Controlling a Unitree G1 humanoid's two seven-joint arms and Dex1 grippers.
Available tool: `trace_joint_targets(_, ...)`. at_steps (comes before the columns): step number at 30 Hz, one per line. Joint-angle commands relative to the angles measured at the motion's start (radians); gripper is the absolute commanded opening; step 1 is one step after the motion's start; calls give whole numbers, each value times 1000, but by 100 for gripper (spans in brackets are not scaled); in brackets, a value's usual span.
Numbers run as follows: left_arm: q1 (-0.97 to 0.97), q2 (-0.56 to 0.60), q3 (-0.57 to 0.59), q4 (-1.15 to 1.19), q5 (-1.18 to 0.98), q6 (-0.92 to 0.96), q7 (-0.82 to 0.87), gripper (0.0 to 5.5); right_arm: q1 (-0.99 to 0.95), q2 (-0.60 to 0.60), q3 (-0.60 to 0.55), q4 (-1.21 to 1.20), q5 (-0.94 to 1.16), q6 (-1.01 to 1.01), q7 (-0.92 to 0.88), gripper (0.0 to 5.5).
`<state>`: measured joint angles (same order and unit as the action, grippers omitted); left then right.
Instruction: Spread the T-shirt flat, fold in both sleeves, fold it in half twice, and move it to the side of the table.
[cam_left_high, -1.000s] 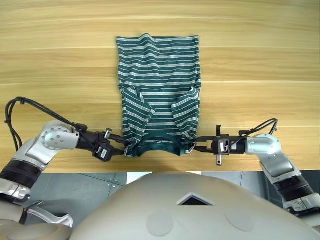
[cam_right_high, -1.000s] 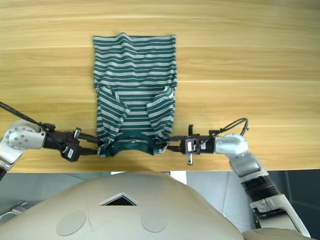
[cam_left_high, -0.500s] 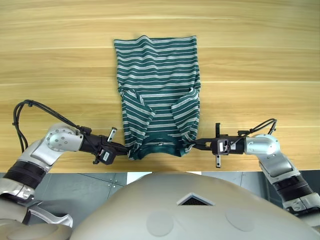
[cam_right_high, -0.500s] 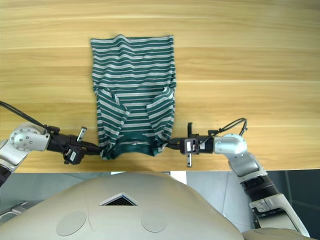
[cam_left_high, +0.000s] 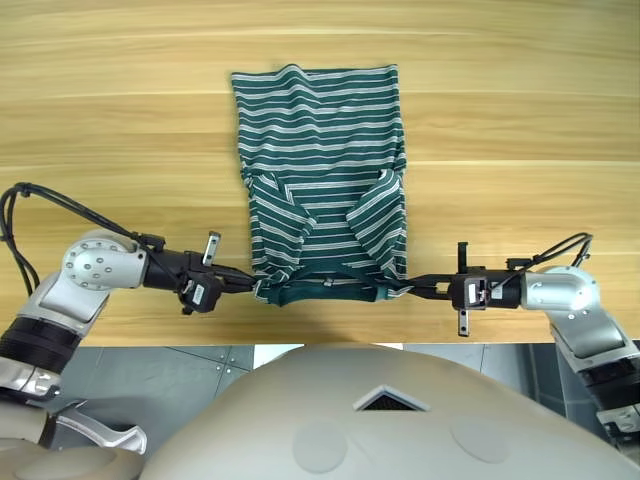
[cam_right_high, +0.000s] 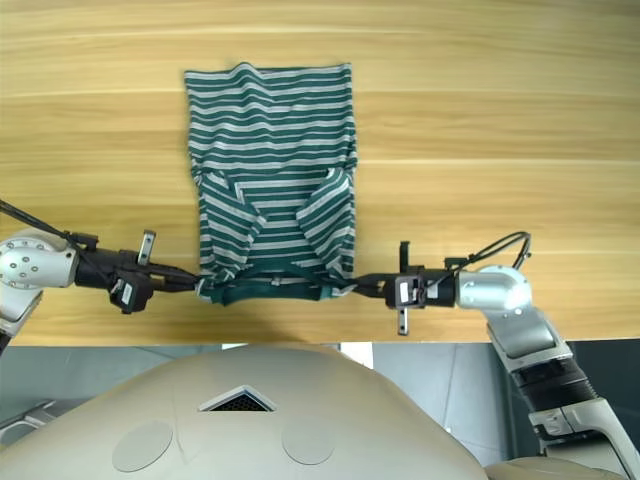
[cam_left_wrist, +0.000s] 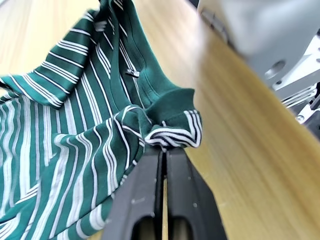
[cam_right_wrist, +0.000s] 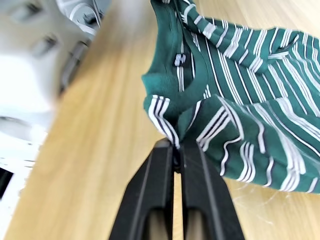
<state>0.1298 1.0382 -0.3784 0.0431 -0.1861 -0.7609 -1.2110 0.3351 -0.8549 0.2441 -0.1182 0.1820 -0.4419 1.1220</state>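
The striped T-shirt (cam_left_high: 320, 170) lies lengthwise on the wooden table (cam_left_high: 520, 120), sleeves tucked in and collar at the near edge. I judge it light, limp and stretchy, best held at the shoulder corners. My left gripper (cam_left_high: 252, 284) and right gripper (cam_left_high: 408, 288) are each clamped on one corner, with the collar edge taut between them.

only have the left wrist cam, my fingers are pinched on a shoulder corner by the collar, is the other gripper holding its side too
observer: Yes, the right gripper is shut on the T-shirt at the opposite shoulder corner.
operator: ok and the first folds, done
observer: Both sleeves lie folded in over the body, angled toward the middle.
operator: where's the bottom end
observer: The hem lies on the table at the far end, away from the robot.
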Motion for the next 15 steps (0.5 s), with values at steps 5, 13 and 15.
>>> trace_joint_targets(5, 81, 84, 87, -155, -102, -11, -17, 2, 149, -116, -127, -161, 177, -37, 80, 0)
trace_joint_targets(13, 151, 117, 130, -267, -221, -5, -52, 2, 218, -130, -192, -252, 272, -42, 134, 0)
trace_joint_targets(15, 144, 105, 131, -265, -237, 6, -62, 2, 209, -124, -199, -251, 266, -36, 136, 0)
